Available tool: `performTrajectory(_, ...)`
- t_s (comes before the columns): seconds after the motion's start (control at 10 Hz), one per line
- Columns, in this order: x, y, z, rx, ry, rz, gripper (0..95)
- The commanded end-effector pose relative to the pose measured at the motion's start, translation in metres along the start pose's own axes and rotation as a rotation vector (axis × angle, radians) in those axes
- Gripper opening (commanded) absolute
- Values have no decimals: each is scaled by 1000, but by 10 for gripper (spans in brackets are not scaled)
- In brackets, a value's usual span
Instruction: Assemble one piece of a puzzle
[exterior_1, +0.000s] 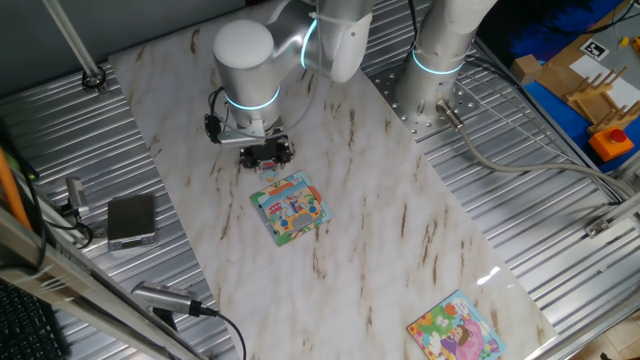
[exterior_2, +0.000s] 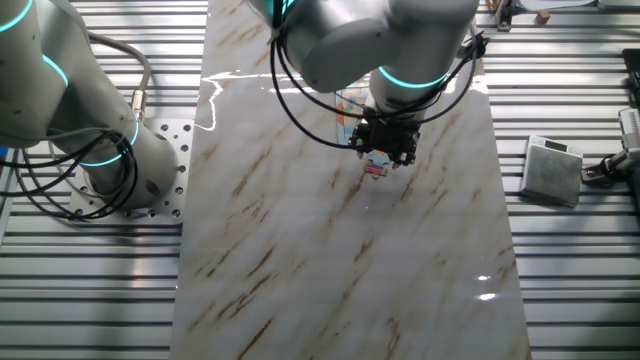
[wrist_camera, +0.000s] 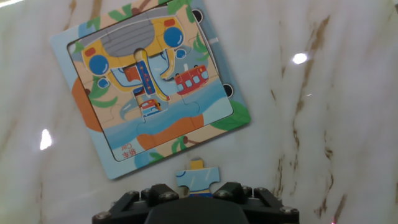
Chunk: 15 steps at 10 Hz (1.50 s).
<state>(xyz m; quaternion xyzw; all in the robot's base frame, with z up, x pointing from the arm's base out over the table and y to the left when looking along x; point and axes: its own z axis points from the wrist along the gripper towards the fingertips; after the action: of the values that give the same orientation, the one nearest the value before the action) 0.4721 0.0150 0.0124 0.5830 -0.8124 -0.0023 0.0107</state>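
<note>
The gripper (wrist_camera: 198, 194) is hanging low over the marble counter (exterior_1: 400, 230), its jaws standing about half open with the piece (wrist_camera: 197, 178) sitting between them at their tips; whether they are actually pinching it cannot be told. The piece, pale blue with a small yellow tab, is lying just beside the lower edge of the puzzle (wrist_camera: 149, 87), apart from it by a thin strip of bare counter. The puzzle is lying flat and turned at an angle, showing a yellow, orange and red cartoon scene inside a light-blue border. Well apart, near the counter's corner in one fixed view, a second puzzle (exterior_1: 455, 330) with a pink-purple figure is resting. A small grey box (exterior_1: 131, 220) is sitting off the counter on the ribbed metal surface.
</note>
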Motion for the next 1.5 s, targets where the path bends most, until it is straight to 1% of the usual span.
performTrajectory(0.1,2,-1,2,0,-4,-2,570)
performTrajectory(0.4,5,-2,4,4,-6,-2,570)
performTrajectory(0.7,6,-2,4,5,-8,-3,570)
performTrajectory(0.9,6,-2,4,7,-14,-6,570)
performTrajectory(1.0,6,-2,4,6,-25,-2,570)
performTrajectory(1.2,6,-2,4,7,-22,16,570)
performTrajectory(1.5,6,-2,4,12,-7,30,570)
